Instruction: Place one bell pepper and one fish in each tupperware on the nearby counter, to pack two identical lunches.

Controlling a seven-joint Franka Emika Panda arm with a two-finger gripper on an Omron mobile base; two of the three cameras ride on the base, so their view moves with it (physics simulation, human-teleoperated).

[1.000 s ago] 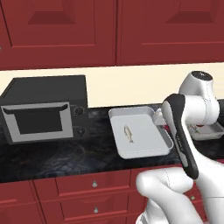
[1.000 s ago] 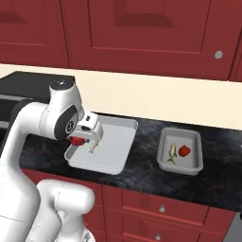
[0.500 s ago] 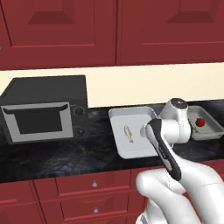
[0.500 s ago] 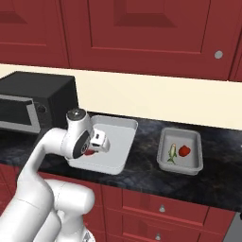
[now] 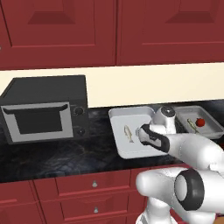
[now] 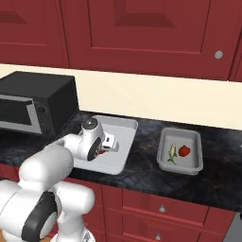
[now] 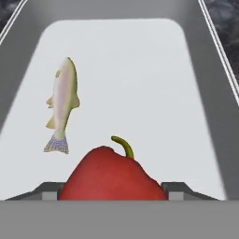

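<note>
Arm has folded lower since a second ago; gripper point(image 6: 109, 143) now sits down in the near tupperware point(image 6: 126, 125). Fingers clamped on a bell pepper point(image 7: 112, 175), over the tray floor beside its fish point(image 7: 62, 103). Far tupperware point(image 6: 194, 165) unchanged: fish and pepper inside.

Red pepper point(image 7: 112, 175) beside fish point(image 7: 62, 103) in tupperware point(image 7: 205, 93)
</note>
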